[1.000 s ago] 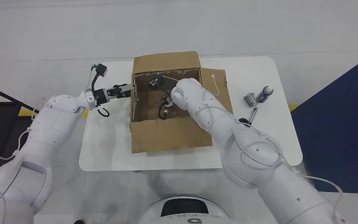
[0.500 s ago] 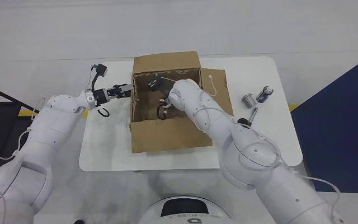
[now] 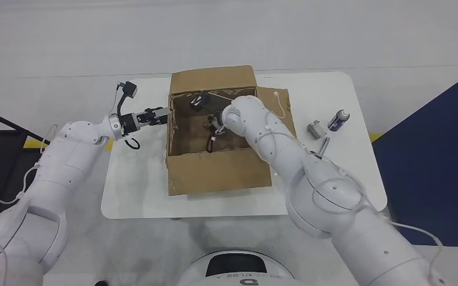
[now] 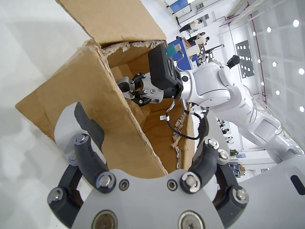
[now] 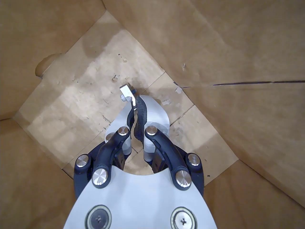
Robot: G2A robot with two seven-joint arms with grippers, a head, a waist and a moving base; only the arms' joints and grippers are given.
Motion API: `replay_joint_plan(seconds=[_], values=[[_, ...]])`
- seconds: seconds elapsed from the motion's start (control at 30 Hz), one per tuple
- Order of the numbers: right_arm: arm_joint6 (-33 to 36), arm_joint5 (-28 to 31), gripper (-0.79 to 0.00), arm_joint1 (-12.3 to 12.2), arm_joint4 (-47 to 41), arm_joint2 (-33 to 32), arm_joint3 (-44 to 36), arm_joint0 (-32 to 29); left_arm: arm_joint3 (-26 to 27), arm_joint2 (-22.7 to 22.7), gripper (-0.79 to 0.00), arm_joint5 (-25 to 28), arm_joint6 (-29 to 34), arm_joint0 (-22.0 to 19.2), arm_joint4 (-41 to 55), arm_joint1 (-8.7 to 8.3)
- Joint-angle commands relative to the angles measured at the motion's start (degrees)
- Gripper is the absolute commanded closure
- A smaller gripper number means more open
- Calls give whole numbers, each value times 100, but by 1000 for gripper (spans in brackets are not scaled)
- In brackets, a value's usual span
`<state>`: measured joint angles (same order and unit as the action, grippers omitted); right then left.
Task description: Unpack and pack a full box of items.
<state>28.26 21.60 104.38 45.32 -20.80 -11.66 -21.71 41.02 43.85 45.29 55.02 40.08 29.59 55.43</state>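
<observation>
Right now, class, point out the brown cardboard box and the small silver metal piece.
Brown cardboard box [image 3: 215, 175]: top view, flap nearest the robot.
Small silver metal piece [image 5: 127, 94]: right wrist view, its square end.

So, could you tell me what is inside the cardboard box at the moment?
The cardboard box holds the right gripper, shut on a small silver part, close to its floor. Whatever lies beneath the gripper is covered.

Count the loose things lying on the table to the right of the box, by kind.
can: 1
metal part: 1
dark slim tool: 1
Total: 3
</observation>
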Motion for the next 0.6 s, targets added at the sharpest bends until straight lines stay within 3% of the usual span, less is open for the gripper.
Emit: replay_joint_plan(seconds=[0.0, 0.1, 0.17, 0.23, 0.57], values=[[-33, -9, 0, -37, 10, -33, -62, 7, 0, 0, -785, 0, 0, 0, 0, 0], [37, -272, 0, -48, 75, -46, -254, -40, 0, 0, -785, 0, 0, 0, 0, 0], [97, -349, -185, -43, 123, -45, -397, -84, 0, 0, -785, 0, 0, 0, 0, 0], [159, -314, -283, -44, 140, -60, -430, -101, 0, 0, -785, 0, 0, 0, 0, 0], [319, -256, -354, -16, 186, -164, -309, -34, 0, 0, -785, 0, 0, 0, 0, 0]])
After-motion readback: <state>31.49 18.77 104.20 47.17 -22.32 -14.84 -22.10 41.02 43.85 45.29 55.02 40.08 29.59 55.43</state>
